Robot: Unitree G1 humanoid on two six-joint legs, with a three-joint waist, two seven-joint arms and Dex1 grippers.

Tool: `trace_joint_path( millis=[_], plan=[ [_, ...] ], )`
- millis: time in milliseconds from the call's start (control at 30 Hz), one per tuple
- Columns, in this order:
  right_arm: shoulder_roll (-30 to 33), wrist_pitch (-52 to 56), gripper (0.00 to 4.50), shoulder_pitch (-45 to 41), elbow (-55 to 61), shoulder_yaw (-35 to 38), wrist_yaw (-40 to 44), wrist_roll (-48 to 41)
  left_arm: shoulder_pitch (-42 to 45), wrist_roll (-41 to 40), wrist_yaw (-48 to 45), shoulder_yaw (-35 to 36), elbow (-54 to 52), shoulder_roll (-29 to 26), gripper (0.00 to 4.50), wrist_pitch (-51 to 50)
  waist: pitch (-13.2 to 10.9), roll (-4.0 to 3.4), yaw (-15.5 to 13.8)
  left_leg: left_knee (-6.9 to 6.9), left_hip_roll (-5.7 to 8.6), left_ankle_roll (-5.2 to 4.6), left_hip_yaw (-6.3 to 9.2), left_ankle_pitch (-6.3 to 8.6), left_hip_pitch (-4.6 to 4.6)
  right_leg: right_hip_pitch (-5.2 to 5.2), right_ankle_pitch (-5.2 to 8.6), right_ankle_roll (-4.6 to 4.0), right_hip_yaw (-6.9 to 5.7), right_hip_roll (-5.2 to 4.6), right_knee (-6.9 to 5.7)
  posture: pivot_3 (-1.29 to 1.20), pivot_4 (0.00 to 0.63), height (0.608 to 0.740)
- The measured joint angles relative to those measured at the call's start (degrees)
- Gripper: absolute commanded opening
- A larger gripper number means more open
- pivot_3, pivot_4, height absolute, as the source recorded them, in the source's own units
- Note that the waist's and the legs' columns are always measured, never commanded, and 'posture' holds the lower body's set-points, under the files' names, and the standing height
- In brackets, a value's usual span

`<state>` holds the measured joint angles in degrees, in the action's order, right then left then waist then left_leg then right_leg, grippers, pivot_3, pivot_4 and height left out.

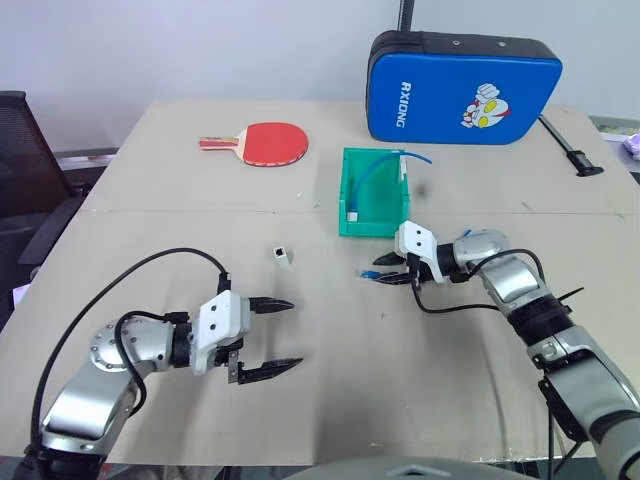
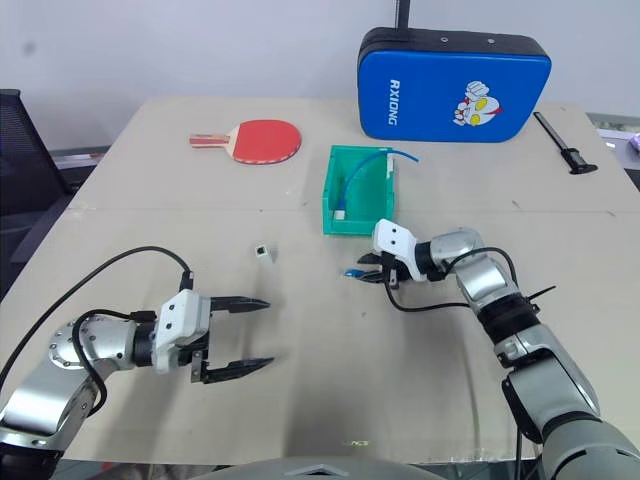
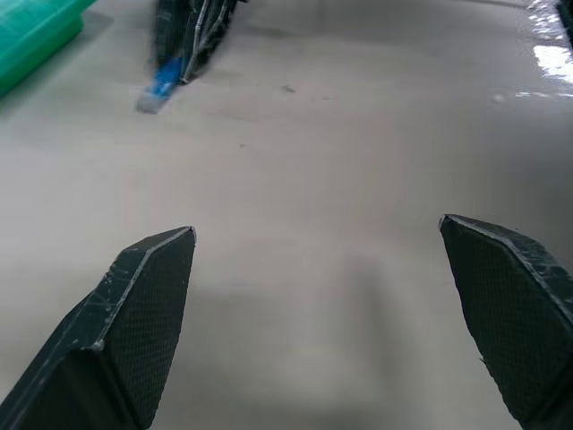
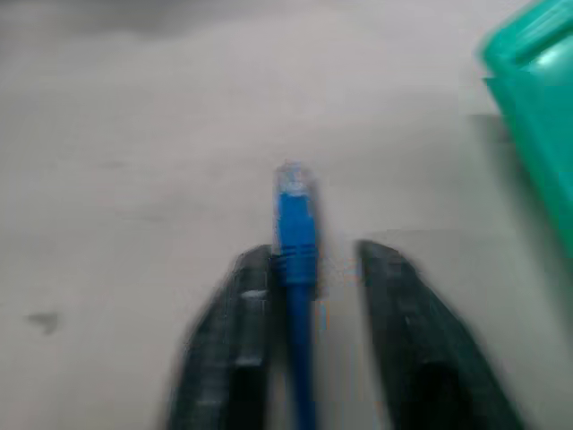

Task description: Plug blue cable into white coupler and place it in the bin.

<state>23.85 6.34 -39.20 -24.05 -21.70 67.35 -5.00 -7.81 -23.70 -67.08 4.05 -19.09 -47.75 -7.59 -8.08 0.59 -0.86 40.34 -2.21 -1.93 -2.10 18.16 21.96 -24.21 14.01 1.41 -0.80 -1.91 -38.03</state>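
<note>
Blue cable (image 1: 378, 273) plug end projects from the right claw (image 1: 393, 272) toward the surface's left edge, just in front of the bin (image 1: 373, 193), which stands mid-surface toward the far edge. In the left eye view the white coupler (image 1: 282, 254) lies alone on the surface, well apart from the plug and further toward the left edge, roughly along the line the plug points. The left claw (image 1: 268, 337) hangs nearer the front edge, its two fingers spread wide and holding nothing; it is the nearer claw to the coupler, which lies beyond it toward the far edge.

Left wrist view: both fingers stand far apart over bare surface, with the plug (image 3: 159, 85) and a bin corner (image 3: 36, 31) ahead.

Right wrist view: the cable's long axis runs straight out between the right claw's fingers, clear plug leading. A gap shows beside the cable, so whether the grip is firm cannot be told.
</note>
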Motion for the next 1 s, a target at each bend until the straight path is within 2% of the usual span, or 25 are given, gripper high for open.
trace_joint_path(
  millis=[133,167,300,467,567,733,833,967,1000],
  plan=[
    [0.4,0.1,4.38,0.5,1.3,1.9,0.5,-1.4,6.8,1.1,3.7,-2.1,1.8,1.9,4.50,-3.8,0.0,-0.04,0.0,0.01,0.07,0.07,0.11,-0.04,0.17,-0.08,-0.01,0.02,-0.08,-0.07,0.02,0.00,0.150,0.681],
    [0.8,0.5,4.46,0.7,2.5,2.7,0.6,-2.1,8.1,1.3,4.5,-2.5,1.9,2.2,4.50,-4.7,0.0,-0.04,0.1,0.01,0.06,0.07,0.10,-0.04,0.17,-0.08,-0.01,0.02,-0.07,-0.07,0.02,0.00,0.150,0.681],
    [6.7,6.1,4.46,8.6,16.1,10.1,-0.6,-7.3,17.1,2.6,5.9,-6.4,4.7,4.5,4.50,-8.4,0.0,-0.04,-0.5,0.02,0.11,0.06,0.37,-0.03,0.28,-0.06,-0.01,0.02,-0.25,-0.09,0.02,0.00,0.150,0.681],
    [13.3,14.4,4.46,24.8,33.1,18.3,-4.1,-12.8,29.0,7.2,1.9,-15.0,12.0,6.4,4.50,-8.1,0.0,-0.04,-0.5,0.02,0.10,0.02,0.46,-0.01,0.33,-0.07,-0.01,0.03,-0.38,-0.03,0.04,0.00,0.150,0.681],
    [13.3,17.7,4.46,34.8,41.5,22.9,-8.0,-16.2,36.0,11.3,-1.0,-20.2,19.0,8.9,4.50,-6.1,0.0,-0.04,-0.1,0.04,0.11,0.00,0.47,-0.01,0.29,-0.05,-0.01,0.03,-0.37,0.04,-0.04,0.00,0.150,0.681],
    [10.2,16.9,4.46,45.7,49.2,27.8,-13.6,-18.7,43.3,17.2,-3.0,-25.7,29.0,12.9,4.50,-2.3,0.0,0.01,0.1,0.04,0.11,-0.02,0.30,0.00,0.02,0.10,0.00,0.03,-0.12,0.25,-0.04,0.00,0.150,0.681],
    [7.4,14.1,4.46,50.4,52.5,29.5,-15.8,-19.9,45.9,20.5,-3.2,-28.0,34.4,15.0,4.50,-1.6,0.0,0.01,0.2,0.04,0.10,-0.02,0.22,0.00,0.00,0.10,0.01,0.04,0.01,0.29,-0.03,0.00,0.150,0.681],
    [7.4,13.3,4.46,52.1,53.8,30.7,-17.7,-20.5,47.9,22.1,-4.2,-28.9,37.1,16.0,4.50,-0.8,0.0,0.05,0.1,0.06,0.08,-0.02,0.12,0.00,-0.03,0.11,0.01,0.04,0.11,0.27,-0.01,0.00,0.150,0.681],
    [7.4,13.3,4.50,52.2,54.0,30.7,-18.1,-20.6,48.2,22.2,-4.5,-28.9,37.8,16.3,3.96,-0.8,0.0,0.05,0.1,0.06,0.09,-0.02,0.12,0.00,-0.04,0.13,0.01,0.04,0.12,0.27,-0.02,0.00,0.150,0.681]
  ],
)
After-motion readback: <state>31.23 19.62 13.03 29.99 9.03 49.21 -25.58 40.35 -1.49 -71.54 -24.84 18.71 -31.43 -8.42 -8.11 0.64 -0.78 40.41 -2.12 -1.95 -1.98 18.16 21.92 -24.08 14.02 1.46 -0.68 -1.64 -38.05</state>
